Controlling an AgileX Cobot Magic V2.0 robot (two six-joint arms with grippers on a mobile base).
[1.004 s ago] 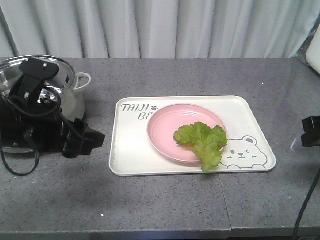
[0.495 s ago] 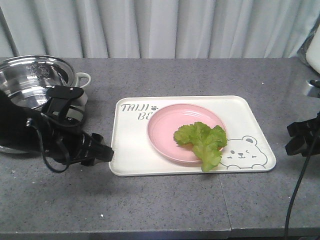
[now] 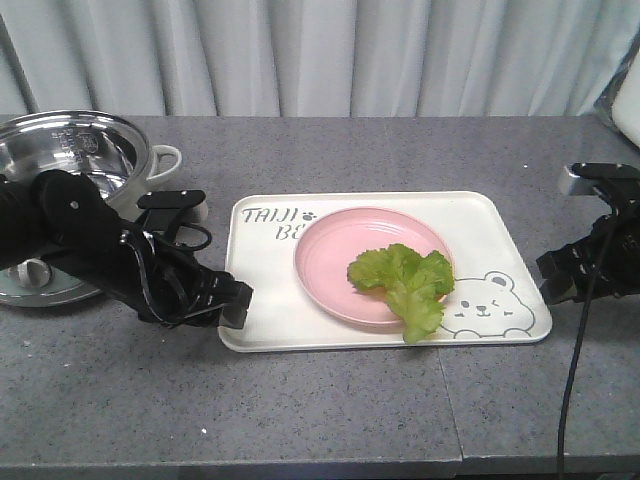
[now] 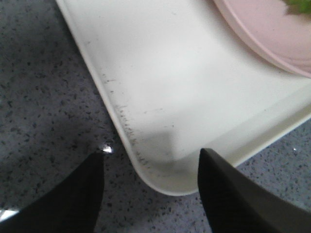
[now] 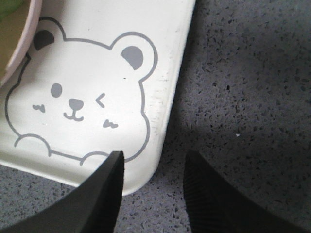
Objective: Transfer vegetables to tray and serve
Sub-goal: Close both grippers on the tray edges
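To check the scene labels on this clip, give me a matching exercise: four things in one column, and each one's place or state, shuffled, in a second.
Things:
1. lettuce leaf
2. pink plate
3. left gripper
4. right gripper

Places or states:
A. open at the corner of the tray by the bear drawing
B. sits on the tray, beside the lettering
C. open at the tray's plain near corner
D. draped over the plate's rim onto the tray

Pairs: 1-D; 2-B; 3-C; 4-A
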